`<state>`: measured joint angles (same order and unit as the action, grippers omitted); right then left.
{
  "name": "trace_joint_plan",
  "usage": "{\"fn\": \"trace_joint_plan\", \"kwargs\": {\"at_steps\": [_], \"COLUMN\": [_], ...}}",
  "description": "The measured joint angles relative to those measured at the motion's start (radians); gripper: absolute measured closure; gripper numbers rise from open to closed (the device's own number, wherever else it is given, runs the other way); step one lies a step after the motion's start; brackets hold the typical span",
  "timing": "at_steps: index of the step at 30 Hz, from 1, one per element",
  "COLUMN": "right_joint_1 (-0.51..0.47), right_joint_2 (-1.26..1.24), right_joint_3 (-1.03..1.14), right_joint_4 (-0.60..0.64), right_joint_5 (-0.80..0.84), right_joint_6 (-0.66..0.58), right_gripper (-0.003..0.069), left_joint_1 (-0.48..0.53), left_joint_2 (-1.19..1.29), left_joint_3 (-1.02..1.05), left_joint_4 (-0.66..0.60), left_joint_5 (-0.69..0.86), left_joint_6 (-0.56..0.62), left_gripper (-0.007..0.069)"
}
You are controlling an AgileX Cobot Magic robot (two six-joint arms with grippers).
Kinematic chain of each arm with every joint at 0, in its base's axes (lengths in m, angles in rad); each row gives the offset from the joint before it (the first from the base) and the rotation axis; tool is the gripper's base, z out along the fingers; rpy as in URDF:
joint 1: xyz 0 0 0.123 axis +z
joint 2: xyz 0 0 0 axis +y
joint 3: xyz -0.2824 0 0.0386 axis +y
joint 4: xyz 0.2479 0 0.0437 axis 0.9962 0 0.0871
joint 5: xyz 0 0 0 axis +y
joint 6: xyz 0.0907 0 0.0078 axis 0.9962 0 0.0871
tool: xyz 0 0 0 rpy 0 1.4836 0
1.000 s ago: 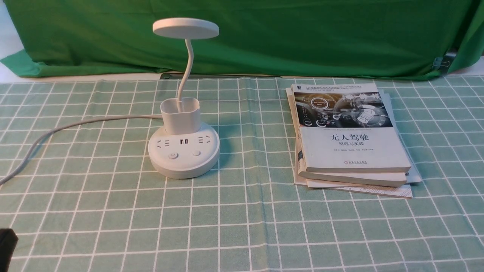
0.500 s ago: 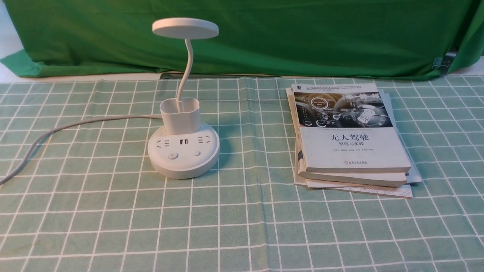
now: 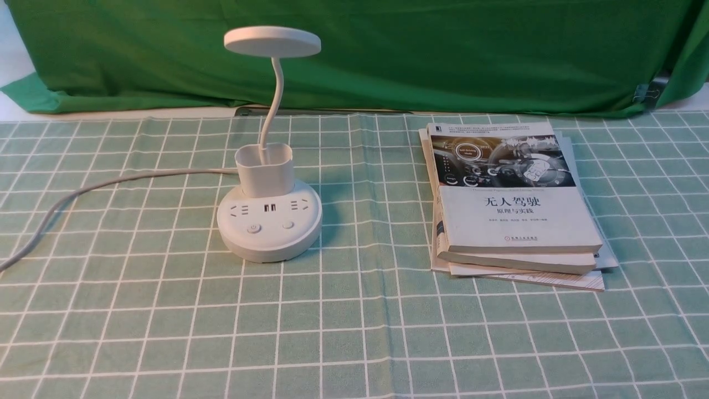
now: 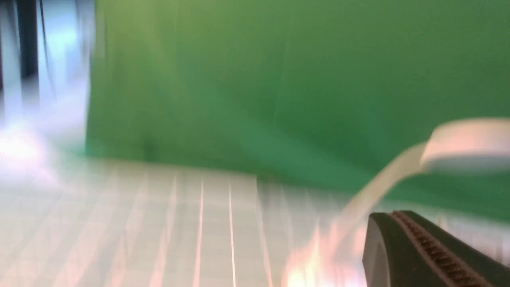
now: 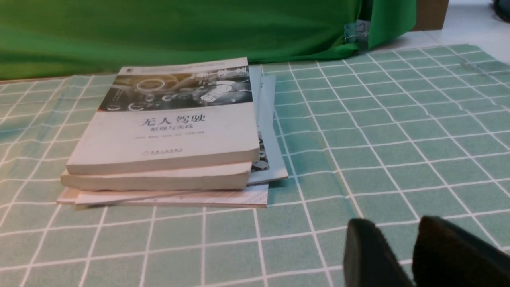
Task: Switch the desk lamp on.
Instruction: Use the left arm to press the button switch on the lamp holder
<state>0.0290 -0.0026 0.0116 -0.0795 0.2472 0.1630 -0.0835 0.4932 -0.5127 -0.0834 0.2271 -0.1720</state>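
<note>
Nearest, low over the near right part of the counter [image 3: 360, 332]: right claw [image 5: 402, 231], drawn narrow, gripping nothing, parked short of the stack of books [image 5: 167, 135]. Probably kept clear, with no share in a one-button job. Toward the near left: left claw [image 4: 402, 247], only one ridged finger in a blurred wrist view, so wide or narrow impossible to tell. Aimed toward the lamp, so likely the one meant for the press.

At mid-depth, left of centre: desk lamp [image 3: 263, 172], unlit by the look of it. Seated on its round base [image 3: 269, 246], with sockets, USB ports and two buttons [image 3: 253, 228] turned to the near edge, handy for a reach from that side. Long axis upright: gooseneck [image 3: 274, 94] rising from the cup holder, curving up to a flat disc head [image 3: 272, 41], level, facing down. Grey cord [image 3: 111, 182] trailing off toward the left edge. Books well apart, toward the right edge.

Farthest, along the far edge: green backdrop cloth [image 3: 443, 55].
</note>
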Motion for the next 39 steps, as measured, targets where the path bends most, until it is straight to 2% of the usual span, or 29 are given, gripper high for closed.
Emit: {"fn": "trace_joint_plan", "kwargs": {"at_steps": [2,3,4,5,6,7,8,10,12,14,16,17,18,21,22,23,24,25,30,39], "right_joint_1": [0.0,0.0,0.0,0.0,0.0,0.0,0.0,0.0,0.0,0.0,0.0,0.0,0.0,0.0,0.0,0.0,0.0,0.0,0.0,0.0], "right_joint_2": [0.0,0.0,0.0,0.0,0.0,0.0,0.0,0.0,0.0,0.0,0.0,0.0,0.0,0.0,0.0,0.0,0.0,0.0,0.0,0.0], "right_joint_3": [0.0,0.0,0.0,0.0,0.0,0.0,0.0,0.0,0.0,0.0,0.0,0.0,0.0,0.0,0.0,0.0,0.0,0.0,0.0,0.0], "right_joint_4": [0.0,0.0,0.0,0.0,0.0,0.0,0.0,0.0,0.0,0.0,0.0,0.0,0.0,0.0,0.0,0.0,0.0,0.0,0.0,0.0], "right_joint_5": [0.0,0.0,0.0,0.0,0.0,0.0,0.0,0.0,0.0,0.0,0.0,0.0,0.0,0.0,0.0,0.0,0.0,0.0,0.0,0.001], "right_joint_6": [0.0,0.0,0.0,0.0,0.0,0.0,0.0,0.0,0.0,0.0,0.0,0.0,0.0,0.0,0.0,0.0,0.0,0.0,0.0,0.0], "right_gripper": [0.0419,0.0419,0.0419,0.0419,0.0419,0.0419,0.0419,0.0419,0.0419,0.0419,0.0419,0.0419,0.0419,0.0419,0.0419,0.0419,0.0419,0.0419,0.0419,0.0419], "left_joint_1": [0.0,0.0,-0.001,-0.001,-0.001,-0.001,-0.002,-0.021,-0.07,-0.139,-0.201,-0.201,-0.247,-0.304,-0.312,-0.312,-0.317,-0.317,-0.318,-0.319], "left_joint_2": [0.079,0.171,0.238,0.265,0.376,0.449,0.524,0.654,0.779,0.881,0.962,0.962,1.03,1.155,1.19,1.19,1.24,1.273,1.352,1.401], "left_joint_3": [0.0,0.0,0.0,0.0,-0.004,-0.01,-0.026,-0.066,-0.123,-0.206,-0.28,-0.28,-0.351,-0.489,-0.527,-0.527,-0.582,-0.613,-0.701,-0.721], "left_joint_4": [-0.086,-0.228,-0.318,-0.367,-0.605,-0.681,-0.813,-0.933,-0.965,-0.905,-0.771,-0.754,-0.619,-0.314,-0.236,-0.236,-0.141,-0.101,-0.04,-0.029], "left_joint_5": [0.047,0.091,0.109,0.122,0.164,0.192,0.235,0.295,0.299,0.252,0.208,0.203,0.175,0.17,0.172,0.172,0.183,0.195,0.231,0.161], "left_joint_6": [0.036,0.161,0.276,0.326,0.535,0.637,0.754,0.911,0.962,0.931,0.827,0.827,0.696,0.422,0.348,0.348,0.254,0.215,0.155,0.148], "left_gripper": [0.0622,0.0622,0.0622,0.0622,0.0622,0.0622,0.0622,0.0622,0.0622,0.0622,0.0622,0.0622,0.0622,0.0622,0.0622,0.0622,0.0622,0.0622,0.0622,0.0622]}}
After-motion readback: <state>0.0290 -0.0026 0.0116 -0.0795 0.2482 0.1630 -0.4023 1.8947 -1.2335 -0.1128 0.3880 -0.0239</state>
